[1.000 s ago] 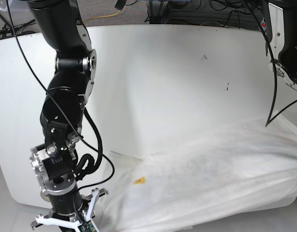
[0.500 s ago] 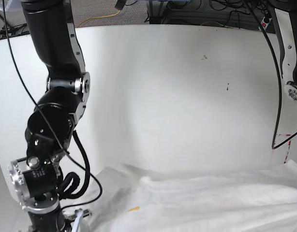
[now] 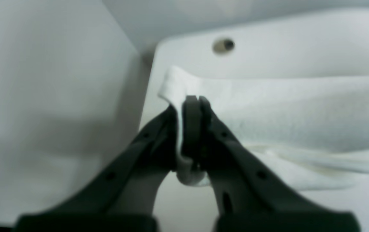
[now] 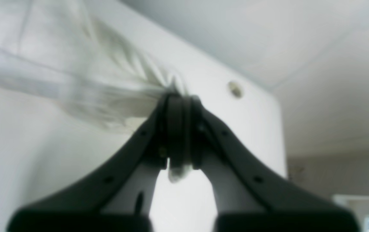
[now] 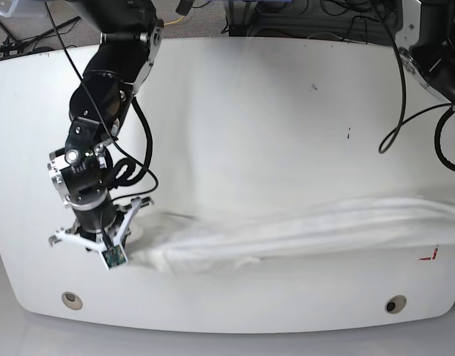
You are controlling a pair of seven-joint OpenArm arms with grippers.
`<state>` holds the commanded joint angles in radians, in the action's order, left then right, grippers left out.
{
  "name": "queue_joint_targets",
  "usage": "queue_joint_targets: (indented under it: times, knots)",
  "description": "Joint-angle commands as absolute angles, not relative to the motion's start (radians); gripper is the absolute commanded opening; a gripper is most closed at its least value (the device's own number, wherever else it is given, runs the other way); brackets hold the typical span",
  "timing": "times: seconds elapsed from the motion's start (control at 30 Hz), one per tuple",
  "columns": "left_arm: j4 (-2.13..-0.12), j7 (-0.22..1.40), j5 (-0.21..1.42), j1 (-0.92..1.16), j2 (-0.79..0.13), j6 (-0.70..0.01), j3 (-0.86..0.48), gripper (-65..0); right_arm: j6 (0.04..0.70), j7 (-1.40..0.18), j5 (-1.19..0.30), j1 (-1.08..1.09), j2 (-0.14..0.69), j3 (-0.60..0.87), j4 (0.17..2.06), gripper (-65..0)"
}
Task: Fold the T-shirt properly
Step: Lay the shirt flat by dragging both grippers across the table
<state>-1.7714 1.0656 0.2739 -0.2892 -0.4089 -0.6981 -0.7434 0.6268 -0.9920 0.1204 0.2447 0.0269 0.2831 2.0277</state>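
Since 0.5 s ago, the T-shirt point(image 5: 301, 233) has been drawn from a slack heap at the near edge into 1 long taut band across the table point(image 5: 250, 111), and the arm at 9 o'clock has swung upward. The right gripper point(image 4: 178, 96) is clamped on bunched cloth; the left gripper point(image 3: 192, 100) pinches a hem corner at 3 o'clock. Black cables point(image 5: 405, 89) hang at 2 o'clock. The white tabletop has 2 bolt holes point(image 5: 394, 305) along 6 o'clock.

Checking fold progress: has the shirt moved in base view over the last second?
Yes. The T-shirt now lies stretched in a narrow band farther from the table's front edge.
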Motion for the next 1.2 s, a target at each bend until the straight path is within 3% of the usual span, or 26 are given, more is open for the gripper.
queue_joint_targets:
  times: [0.2,0.3,0.6,0.73,1.13,1.2]
  knots:
    - [-1.787,1.064,0.272,-0.079,-0.358,-0.698,-0.811,-65.0,0.630,-1.024,-0.165,0.056,0.019,0.417,2.028,-65.0]
    - [-1.781,1.063,0.269,-0.008,-0.363,-0.698,-0.819,-65.0,0.698,-1.064,-0.272,-0.015,0.013,0.489,2.028,-65.0]
    - [-1.782,0.975,0.265,0.180,-0.366,-0.698,-0.809,-65.0,0.698,-1.239,-0.602,-0.189,0.018,0.624,2.026,-65.0]
    - [-1.784,0.974,0.265,0.239,-0.380,-0.698,-0.811,-65.0,0.698,-1.293,-0.697,-0.263,0.024,0.651,2.026,-65.0]
    - [-1.778,0.970,0.263,0.346,-0.392,-0.698,-0.812,-65.0,0.698,-1.336,-0.886,-0.438,0.177,0.595,2.023,-65.0]
    - [-1.762,0.970,0.263,0.358,-0.392,-0.698,-0.809,-60.1,0.698,-1.336,-0.888,-0.453,0.188,0.581,2.023,-55.8]
